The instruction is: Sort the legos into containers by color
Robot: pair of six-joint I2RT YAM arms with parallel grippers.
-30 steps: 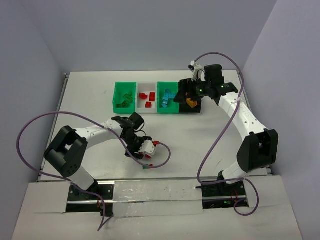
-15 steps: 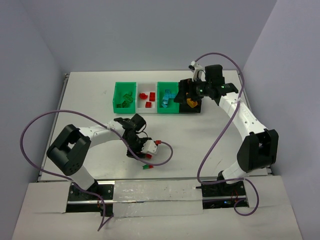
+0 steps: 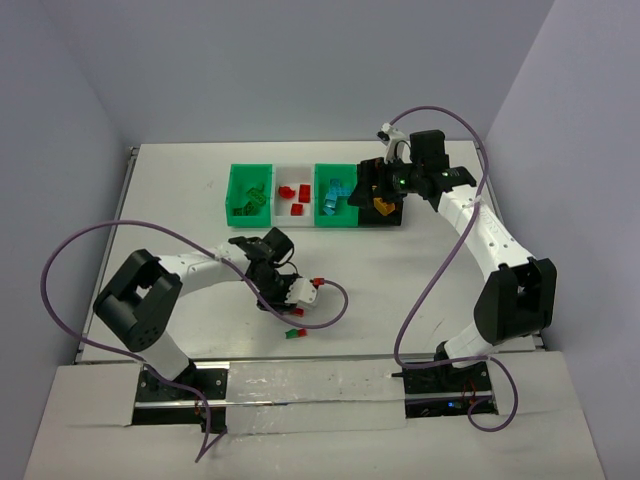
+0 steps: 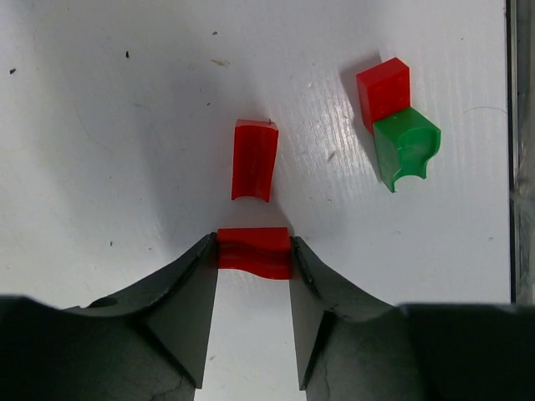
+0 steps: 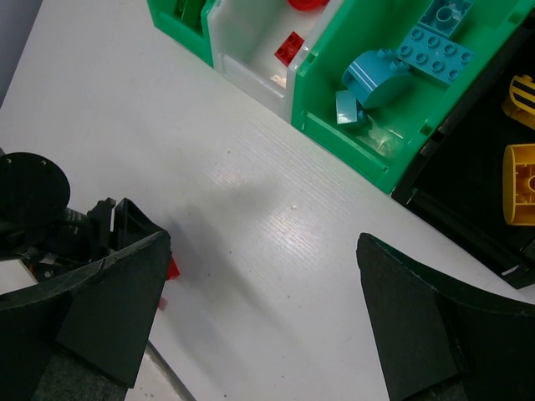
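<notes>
In the left wrist view a red lego [image 4: 253, 252] on the table sits between the tips of my left gripper [image 4: 253, 251], both fingers pressed against its sides. A second red lego [image 4: 254, 159] lies just ahead, and a red-and-green stacked pair [image 4: 405, 149] lies ahead to the right. From above, the left gripper [image 3: 288, 302] is low over the near middle of the table. My right gripper [image 3: 376, 192] hangs open over the black bin [image 3: 393, 219], nothing between its fingers [image 5: 134, 292].
The four containers stand in a row at the back: a green bin [image 3: 231, 190] with green bricks, a white bin [image 3: 296, 168] with red ones, a green bin [image 5: 334, 125] with cyan bricks [image 5: 435, 50], and the black bin with yellow bricks [image 5: 520, 184]. A purple cable loops beside the left gripper.
The left gripper's jaws have closed in onto the red lego, and it has shifted slightly to the right. The right arm has stayed put.
</notes>
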